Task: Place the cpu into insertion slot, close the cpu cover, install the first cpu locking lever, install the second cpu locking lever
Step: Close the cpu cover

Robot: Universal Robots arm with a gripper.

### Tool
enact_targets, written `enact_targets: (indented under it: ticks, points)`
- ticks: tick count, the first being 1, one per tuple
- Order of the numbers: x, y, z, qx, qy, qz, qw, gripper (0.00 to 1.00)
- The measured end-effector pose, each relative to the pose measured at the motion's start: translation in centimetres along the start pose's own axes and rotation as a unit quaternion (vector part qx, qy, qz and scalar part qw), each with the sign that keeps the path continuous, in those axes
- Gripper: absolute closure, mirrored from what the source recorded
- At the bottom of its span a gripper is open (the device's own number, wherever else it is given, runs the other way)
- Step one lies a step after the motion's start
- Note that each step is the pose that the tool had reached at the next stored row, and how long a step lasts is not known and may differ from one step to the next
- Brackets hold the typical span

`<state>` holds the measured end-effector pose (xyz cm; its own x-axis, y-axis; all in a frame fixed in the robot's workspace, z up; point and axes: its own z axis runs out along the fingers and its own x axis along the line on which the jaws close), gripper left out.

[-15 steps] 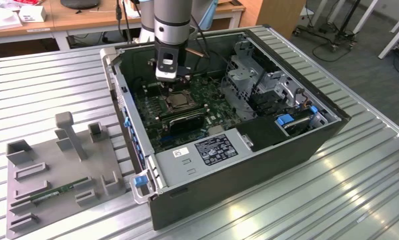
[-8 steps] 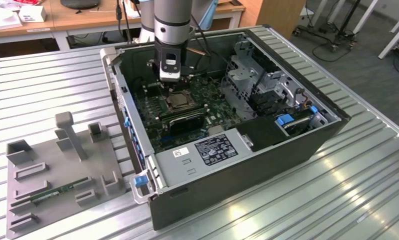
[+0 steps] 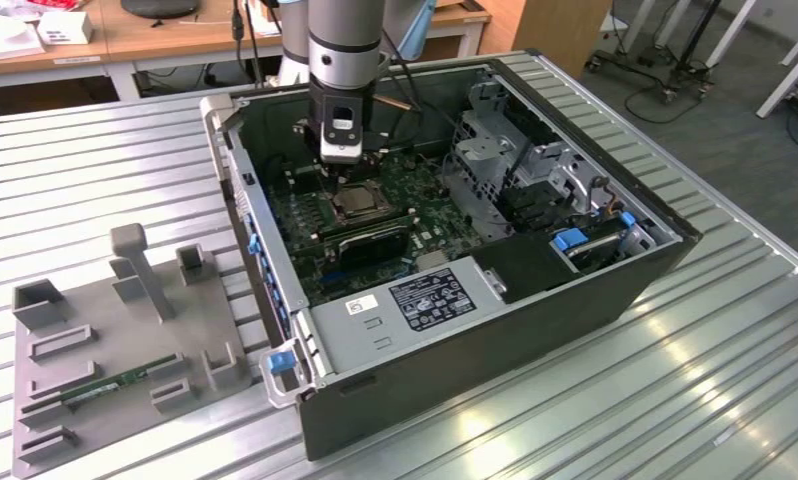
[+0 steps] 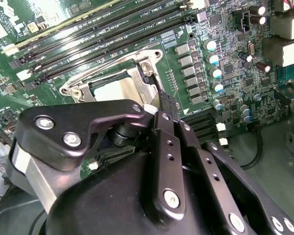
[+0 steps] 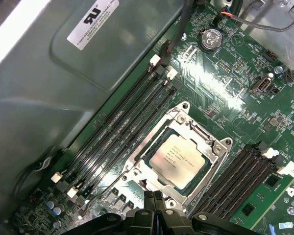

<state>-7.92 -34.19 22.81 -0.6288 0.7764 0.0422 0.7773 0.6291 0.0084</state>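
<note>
Starting on the exterior view's left, the desk (image 3: 92, 160) carries a grey parts fixture (image 3: 99, 325) with a green memory stick (image 3: 112, 385) lying in it, well apart from the action. In the middle sits the open computer case (image 3: 506, 350), and the gripper (image 3: 338, 188) is down inside it, right at the edge of the insertion slot (image 5: 182, 116). The cpu (image 5: 176, 159) is already seated there and the cpu cover (image 5: 154, 142) looks folded down around it, so my guess is we're on the locking-lever part, though I can't tell if either one is latched. The fingers (image 4: 167, 108) look pinched together with nothing visible between them. For this step I'd push on the lever alone, go slow, and stay off the memory slots (image 5: 122, 122) just beside the socket. Writing-wise: a white sticker (image 3: 429, 297) on the power supply (image 3: 372, 345), print on the cpu face, lettering on the board, none of it worth quoting.
</note>
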Motion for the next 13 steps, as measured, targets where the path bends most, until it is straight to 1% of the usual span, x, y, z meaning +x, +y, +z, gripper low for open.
enact_targets:
  ticks: [3,5,8,13]
  points:
    - [0.00,0.00,0.00,0.0003,0.0001,-0.006,0.99998,0.89]
    - [0.00,0.00,0.02,0.0007,0.0001,-0.017,0.99986,0.89]
    - [0.00,0.00,0.02,0.0014,0.0003,-0.033,0.99945,0.89]
    - [0.00,0.00,0.03,0.0018,0.0003,-0.044,0.99905,0.89]
